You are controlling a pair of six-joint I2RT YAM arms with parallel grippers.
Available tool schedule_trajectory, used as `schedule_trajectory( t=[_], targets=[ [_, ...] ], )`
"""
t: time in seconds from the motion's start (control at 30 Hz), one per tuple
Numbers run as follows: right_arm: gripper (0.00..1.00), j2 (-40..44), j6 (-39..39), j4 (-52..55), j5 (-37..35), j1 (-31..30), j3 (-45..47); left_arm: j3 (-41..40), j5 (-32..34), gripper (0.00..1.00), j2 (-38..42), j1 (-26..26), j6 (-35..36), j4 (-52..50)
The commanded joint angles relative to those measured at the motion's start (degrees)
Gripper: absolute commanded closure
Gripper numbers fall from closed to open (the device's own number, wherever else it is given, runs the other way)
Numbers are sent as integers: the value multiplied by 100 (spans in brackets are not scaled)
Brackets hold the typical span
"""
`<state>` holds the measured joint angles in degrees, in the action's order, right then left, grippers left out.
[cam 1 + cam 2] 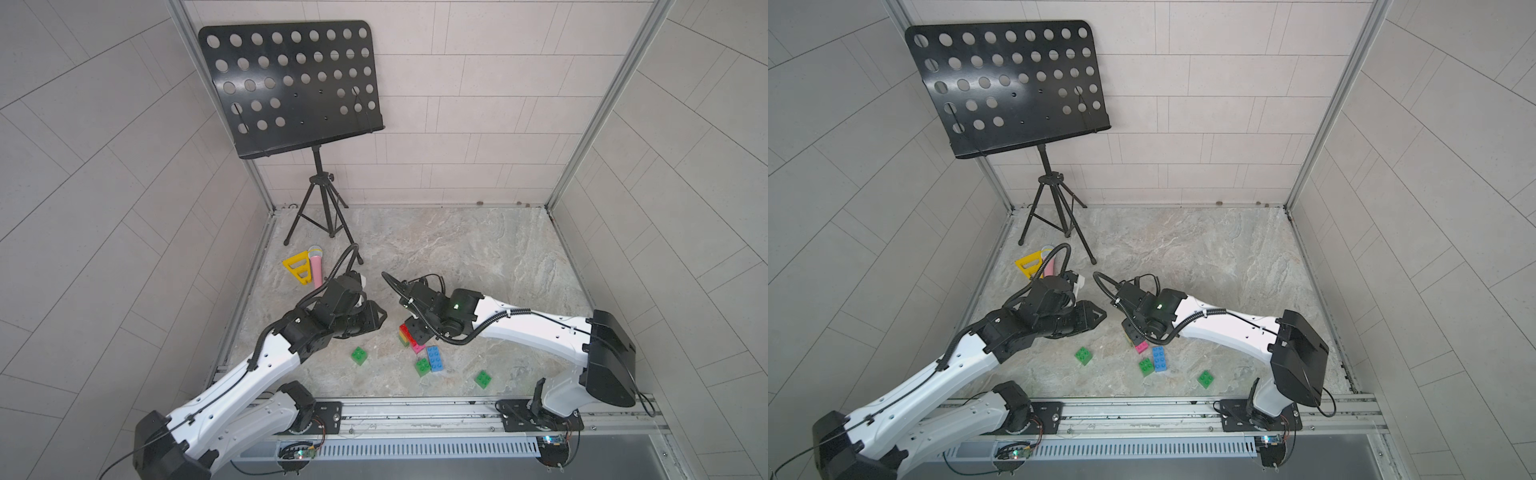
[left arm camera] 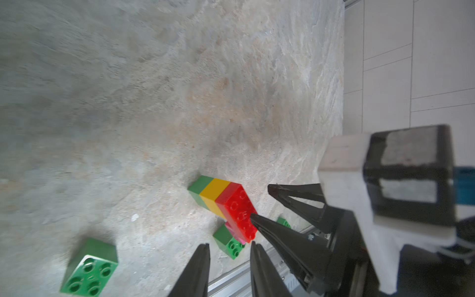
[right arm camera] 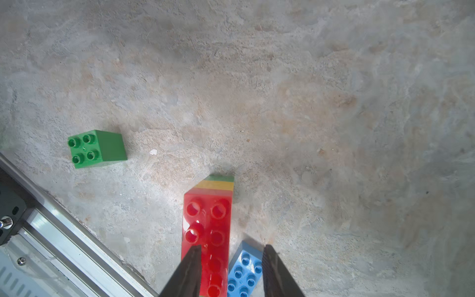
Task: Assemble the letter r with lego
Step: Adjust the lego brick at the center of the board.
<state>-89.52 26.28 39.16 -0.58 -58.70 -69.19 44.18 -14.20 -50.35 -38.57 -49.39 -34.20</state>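
Three bricks, green-yellow-red stack [image 2: 221, 200], sit near the front rail [image 1: 415, 409], blue brick [image 1: 435, 358] just beside. Right gripper [image 3: 232, 246] spread astride the red brick [image 3: 207, 231]; left gripper [image 2: 229, 244] spread, empty. Open tabletop [image 1: 457, 257] runs behind to the back wall [image 1: 457, 124].

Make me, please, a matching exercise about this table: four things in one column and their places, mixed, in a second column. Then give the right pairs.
Things
1. red brick
2. blue brick
3. pink microphone
4. music stand

Places
A. stands on three legs at the far left of the table
B. flat on the table, beside a green brick
C. on top of a yellow brick
D. beside a yellow triangle

Pairs: 1-C, 2-B, 3-D, 4-A
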Motion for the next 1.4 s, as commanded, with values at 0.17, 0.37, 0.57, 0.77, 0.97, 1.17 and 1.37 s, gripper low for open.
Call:
schedule_trajectory(
  t=[0.17, 0.37, 0.57, 0.77, 0.97, 1.17, 1.37],
  targets=[
    [59, -160, -136, 20, -38, 64, -275, -138, 885, 67, 754, 102, 701, -925],
    [60, -249, -174, 7, -38, 111, -328, -184, 971, 67, 903, 117, 970, -1112],
    [61, -394, -194, -30, -10, 108, -350, -286, 915, 67, 951, 113, 985, -1081],
    [63, -520, -203, -25, 4, 113, -284, -365, 880, 67, 967, 113, 966, -1032],
    [67, -525, -94, -94, 15, 54, 32, -419, 857, 68, 992, 113, 941, -1023],
    [68, -524, -56, -6, -53, -10, 116, -490, 797, 68, 995, 113, 852, -933],
    [67, -328, -95, 119, -153, -12, -152, -464, 783, 68, 992, 113, 830, -913]
  ],
)
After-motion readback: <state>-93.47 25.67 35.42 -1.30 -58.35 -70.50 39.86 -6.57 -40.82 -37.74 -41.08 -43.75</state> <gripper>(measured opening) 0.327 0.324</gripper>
